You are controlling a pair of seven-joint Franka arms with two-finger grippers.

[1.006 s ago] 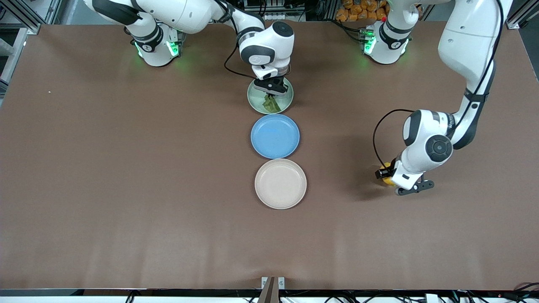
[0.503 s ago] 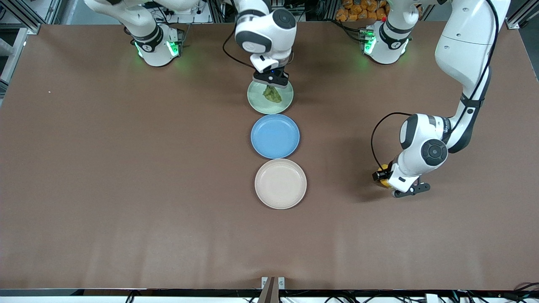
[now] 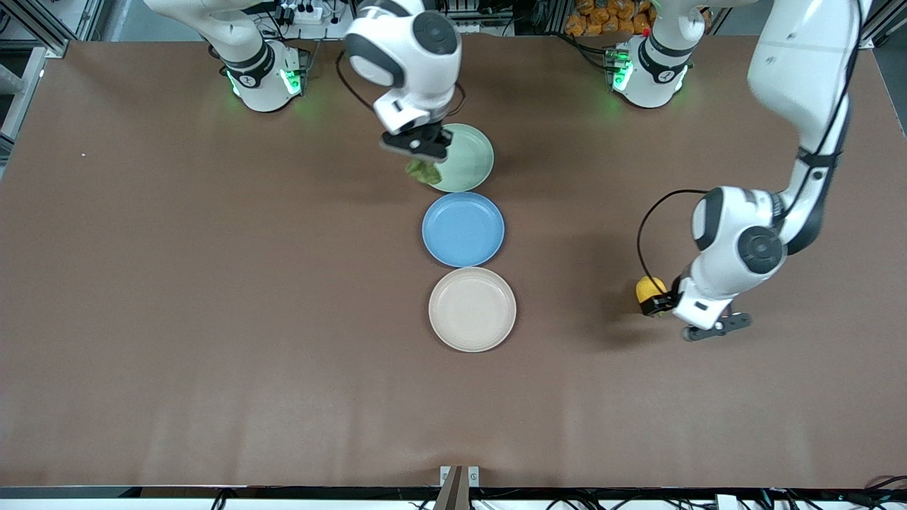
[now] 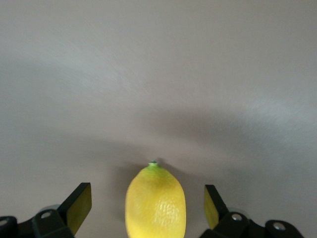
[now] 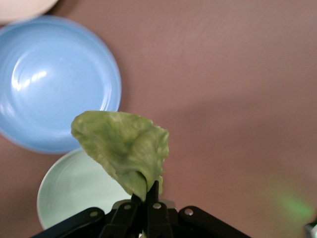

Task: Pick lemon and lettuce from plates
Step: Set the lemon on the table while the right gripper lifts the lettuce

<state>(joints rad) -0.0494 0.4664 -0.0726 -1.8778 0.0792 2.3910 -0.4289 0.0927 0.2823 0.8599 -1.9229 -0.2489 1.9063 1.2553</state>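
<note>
**Front view.**
- Item 1: my right gripper (image 3: pixel 419 150), up in the air over the mint plate (image 3: pixel 470 157), at that plate's 8 o'clock rim. Its fingers were pinched shut on the lettuce (image 3: pixel 423 171), which hung free below them.
- Item 2: my left gripper (image 3: pixel 655 302), raised above the table (image 3: pixel 212 283), with the lemon (image 3: pixel 648 288) lying on the bare surface at 3 o'clock from the beige plate (image 3: pixel 472 309) and well apart from it.
- Item 3: the blue plate (image 3: pixel 463 229), between the two others, at 6 o'clock from the mint one. All three plates were empty.

**Left wrist view.**
- My left gripper (image 4: pixel 148 208) stood spread wide, and neither of its fingers (image 4: pixel 79 207) touched the lemon (image 4: pixel 155 203) between them.
- Judgement: an oval fruit rolls easily. The step was best done by rising straight up, with no sideways drift, so neither pad nudged it.

**Right wrist view.**
- My right gripper (image 5: pixel 146 201) clamped only the lettuce's (image 5: pixel 121 144) narrow end.
- The mint plate (image 5: pixel 69 191), blue plate (image 5: pixel 54 84) and a sliver of the beige plate (image 5: pixel 20 6) lay below.
- Judgement: so thin a hold called for slow, level travel, then lowering close to the table before letting go, since a limp leaf could slip or tear.

**Surface and room.**
- Brown matte covering, faintly creased.
- Metal framing, cables and orange goods at the 12 o'clock edge.
</note>
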